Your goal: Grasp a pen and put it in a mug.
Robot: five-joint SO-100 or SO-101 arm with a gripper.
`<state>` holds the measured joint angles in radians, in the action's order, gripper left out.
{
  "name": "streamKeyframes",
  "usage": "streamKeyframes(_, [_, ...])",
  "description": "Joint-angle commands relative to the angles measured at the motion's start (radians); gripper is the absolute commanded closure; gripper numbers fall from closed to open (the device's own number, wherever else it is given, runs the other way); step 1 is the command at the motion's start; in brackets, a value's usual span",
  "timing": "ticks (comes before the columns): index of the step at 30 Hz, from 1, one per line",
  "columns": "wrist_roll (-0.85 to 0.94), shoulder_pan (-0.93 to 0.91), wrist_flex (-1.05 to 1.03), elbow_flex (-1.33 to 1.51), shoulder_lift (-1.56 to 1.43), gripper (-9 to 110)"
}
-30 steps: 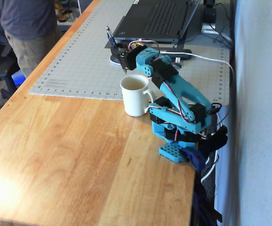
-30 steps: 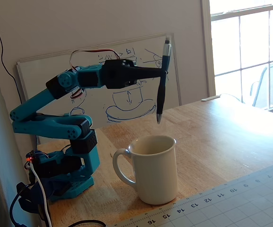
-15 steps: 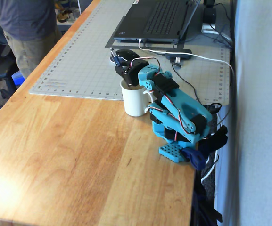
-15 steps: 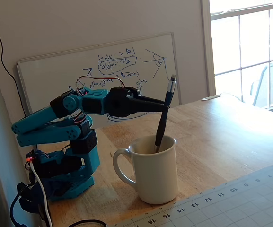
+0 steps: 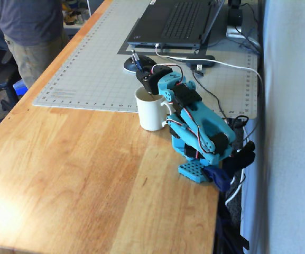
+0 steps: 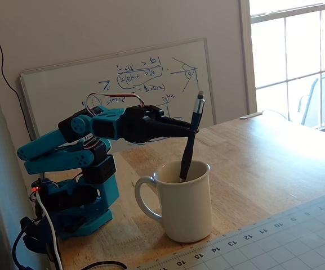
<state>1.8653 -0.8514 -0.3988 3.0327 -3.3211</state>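
Table [image 5: 78,174] edge nearest in a fixed view; arm folded low, gripper [image 5: 143,71] above the one mug [image 5: 151,112]. Mug [image 6: 186,201] nearest in a fixed view: arm reaches level, gripper [image 6: 191,130] clamped on one pen [image 6: 190,143], tilted, lower end inside the mug.

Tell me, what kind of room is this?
Probably a home office or hobby workshop: an open dark laptop, a grey gridded cutting mat on the wooden desk, and a scribbled whiteboard.
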Motion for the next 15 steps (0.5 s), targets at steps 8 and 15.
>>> streamKeyframes(8, [-0.028,0.009,0.032,-0.034,-0.011,79])
streamKeyframes(15, [-0.402,0.175,0.028,-0.123,0.026,80])
